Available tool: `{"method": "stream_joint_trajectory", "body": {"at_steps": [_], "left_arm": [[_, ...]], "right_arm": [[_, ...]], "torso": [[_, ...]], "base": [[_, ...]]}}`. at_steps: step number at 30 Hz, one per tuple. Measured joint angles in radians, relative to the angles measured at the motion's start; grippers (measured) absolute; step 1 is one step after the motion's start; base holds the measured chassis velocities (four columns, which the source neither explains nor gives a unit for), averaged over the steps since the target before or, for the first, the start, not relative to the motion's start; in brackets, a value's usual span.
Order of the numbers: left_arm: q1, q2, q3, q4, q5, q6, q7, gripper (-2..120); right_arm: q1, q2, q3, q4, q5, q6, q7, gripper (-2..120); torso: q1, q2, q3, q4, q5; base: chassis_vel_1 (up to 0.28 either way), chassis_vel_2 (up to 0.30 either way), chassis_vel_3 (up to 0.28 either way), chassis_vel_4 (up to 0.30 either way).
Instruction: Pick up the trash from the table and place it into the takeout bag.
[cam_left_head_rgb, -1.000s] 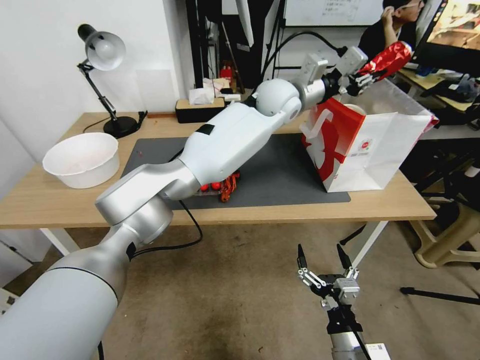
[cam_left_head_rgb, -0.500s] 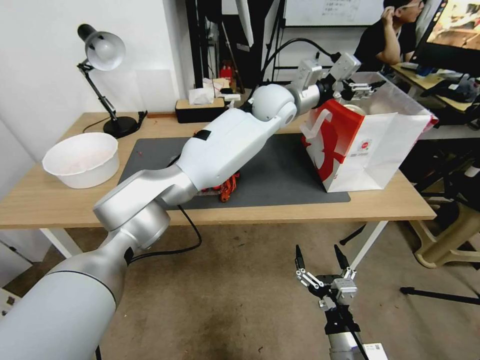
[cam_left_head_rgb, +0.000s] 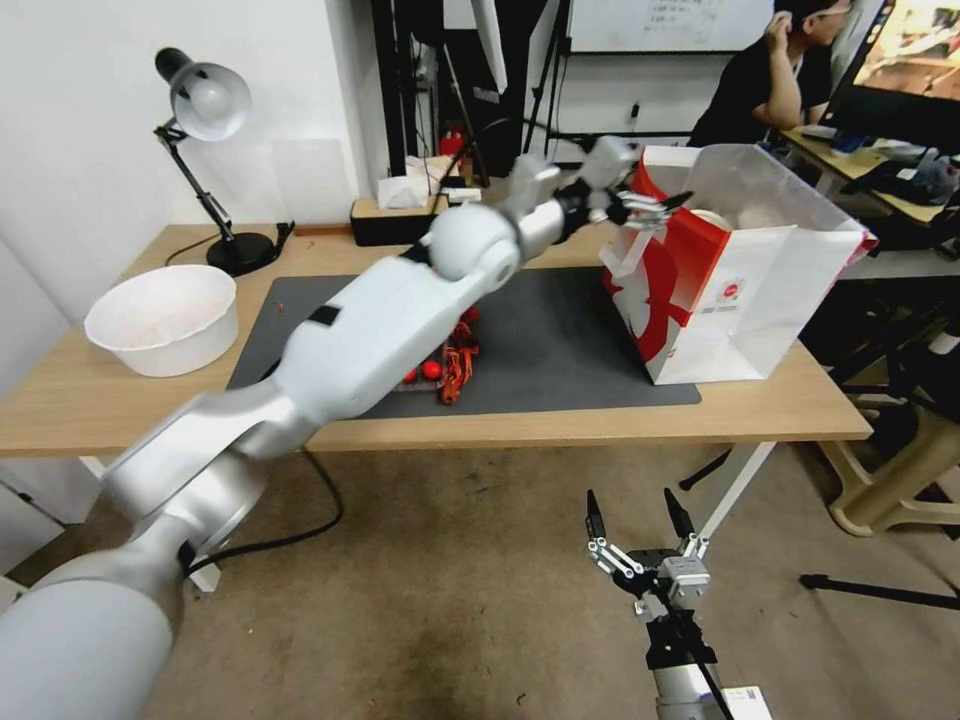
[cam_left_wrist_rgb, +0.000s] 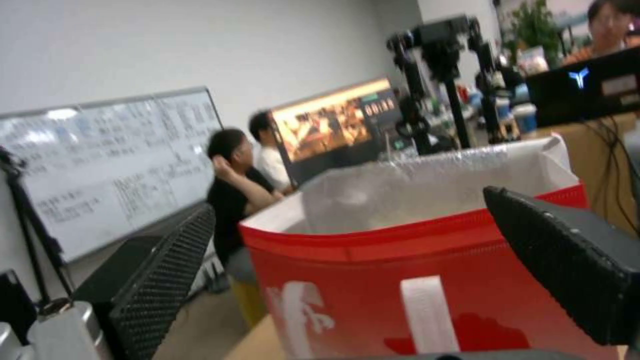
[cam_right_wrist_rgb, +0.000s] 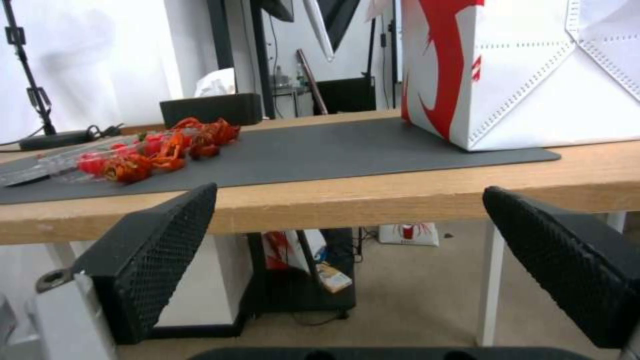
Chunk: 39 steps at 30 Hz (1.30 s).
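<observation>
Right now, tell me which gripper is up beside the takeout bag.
The left gripper, fingers open and empty at the takeout bag's red side; the right gripper is held in front of the table's near edge.

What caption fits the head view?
Left gripper open beside the takeout bag; right gripper open in front of the table.

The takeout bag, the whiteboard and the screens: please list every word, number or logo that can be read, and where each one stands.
No text can be read.
Bag: small red round logo with lines of print under it, too small to read.
Whiteboard: handwriting, blurred.
Orange screen: characters, blurred.
Dark monitor: a light Y-shaped emblem, no words.
Tag by the right pincer: too small to read.
</observation>
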Motion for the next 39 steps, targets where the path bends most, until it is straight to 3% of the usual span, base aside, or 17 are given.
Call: {"method": "stream_joint_trajectory", "body": {"at_steps": [2,9,15,19,25,28,29,32,33,34,35,37,38,39], "left_arm": [[0.054,0.031,-0.039,-0.040,0.002,-0.045,0.029,100],[0.202,0.118,-0.130,-0.139,0.024,-0.079,0.131,100],[0.314,0.176,-0.197,-0.209,0.054,-0.081,0.138,100],[0.487,0.232,-0.327,-0.291,0.090,-0.075,0.179,100],[0.653,0.270,-0.447,-0.361,0.110,-0.084,0.209,100],[0.766,0.272,-0.526,-0.412,0.209,-0.086,0.127,100],[0.766,0.272,-0.526,-0.412,0.209,-0.086,0.127,100],[0.923,0.261,-0.616,-0.484,0.350,-0.007,-0.032,100],[0.923,0.261,-0.616,-0.484,0.350,-0.007,-0.032,100],[0.953,0.255,-0.635,-0.502,0.370,0.028,-0.084,100],[1.001,0.243,-0.667,-0.531,0.385,0.101,-0.186,100],[1.050,0.225,-0.701,-0.563,0.384,0.179,-0.315,100],[1.050,0.225,-0.701,-0.563,0.384,0.179,-0.315,100],[1.073,0.214,-0.720,-0.573,0.383,0.203,-0.359,100]], "right_arm": [[0.000,-0.001,-0.001,0.000,0.000,0.000,0.000,100],[-0.008,-0.006,-0.002,0.000,-0.002,0.004,-0.001,100],[-0.013,-0.012,-0.003,0.006,-0.002,0.007,-0.001,100],[-0.013,-0.016,-0.010,0.005,-0.003,0.012,-0.001,100],[-0.008,-0.014,-0.026,-0.006,-0.008,0.015,-0.002,100],[-0.004,-0.012,-0.035,-0.010,-0.012,0.015,-0.002,100],[-0.004,-0.012,-0.035,-0.010,-0.012,0.015,-0.002,100],[-0.002,-0.014,-0.039,-0.011,-0.015,0.015,-0.002,100],[-0.002,-0.014,-0.039,-0.011,-0.015,0.015,-0.002,100],[-0.002,-0.014,-0.039,-0.012,-0.015,0.015,-0.002,100],[-0.002,-0.016,-0.039,-0.013,-0.015,0.015,-0.002,100],[-0.002,-0.017,-0.041,-0.016,-0.015,0.015,-0.001,100],[-0.002,-0.017,-0.041,-0.016,-0.015,0.015,-0.001,100],[-0.001,-0.018,-0.042,-0.017,-0.015,0.015,-0.001,100]], "torso": [[0.000,0.000,0.000,0.0001,0.0001],[0.000,0.000,0.000,-0.0001,0.0002],[0.000,0.000,0.000,-0.0002,0.0005],[0.000,0.000,0.000,0.0003,0.0003],[0.000,0.000,0.000,0.0000,0.0003],[0.000,0.000,0.000,-0.0003,0.0004],[0.000,0.000,0.000,-0.0003,0.0004],[0.000,0.000,0.000,0.0002,0.0002],[0.000,0.000,0.000,0.0002,0.0002],[0.000,0.000,0.000,0.0002,0.0003],[0.000,0.000,0.000,0.0000,0.0003],[0.000,0.000,0.000,0.0002,0.0004],[0.000,0.000,0.000,0.0002,0.0004],[0.000,0.000,0.000,-0.0002,0.0003]], "base": [[0.000,0.000,0.000,0.000],[0.000,0.000,0.000,0.000],[0.000,0.000,0.000,0.000],[0.000,0.000,0.000,0.000],[0.000,0.000,0.000,0.000],[0.000,0.000,0.000,0.000],[0.000,0.000,0.000,0.000],[0.000,0.000,0.000,0.000],[0.000,0.000,0.000,0.000],[0.000,0.000,0.000,0.000],[0.000,0.000,0.000,0.000],[0.000,0.000,0.000,0.000],[0.000,0.000,0.000,0.000],[0.000,0.000,0.000,0.000]]}}
